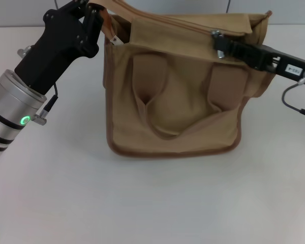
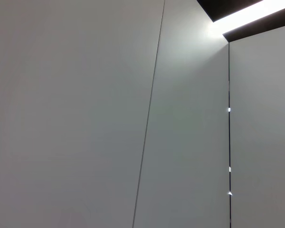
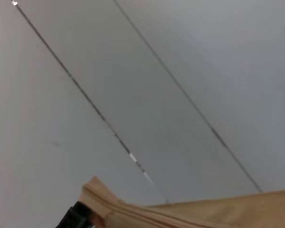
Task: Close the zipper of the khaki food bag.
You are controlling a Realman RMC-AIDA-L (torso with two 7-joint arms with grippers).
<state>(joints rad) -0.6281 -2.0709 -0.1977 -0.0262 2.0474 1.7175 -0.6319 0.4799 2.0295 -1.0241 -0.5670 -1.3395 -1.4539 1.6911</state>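
The khaki food bag (image 1: pixel 173 101) stands upright on the white table, its two brown patches and drooping strap facing me. Its zipper (image 1: pixel 157 18) runs along the top panel, which is mostly zipped closed. The small silver pull tab (image 1: pixel 113 39) is at the bag's top right. My left gripper (image 1: pixel 98 18) is shut on the bag's brown top edge at the top left corner. My right gripper (image 1: pixel 219 43) is shut on the zipper's pull tab at the right. The right wrist view shows a strip of the bag (image 3: pixel 218 213) and a black fingertip (image 3: pixel 76 218).
The white table (image 1: pixel 142 203) stretches in front of the bag. A black cable (image 1: pixel 290 96) loops under my right arm beside the bag. The left wrist view shows only a grey wall and a ceiling light.
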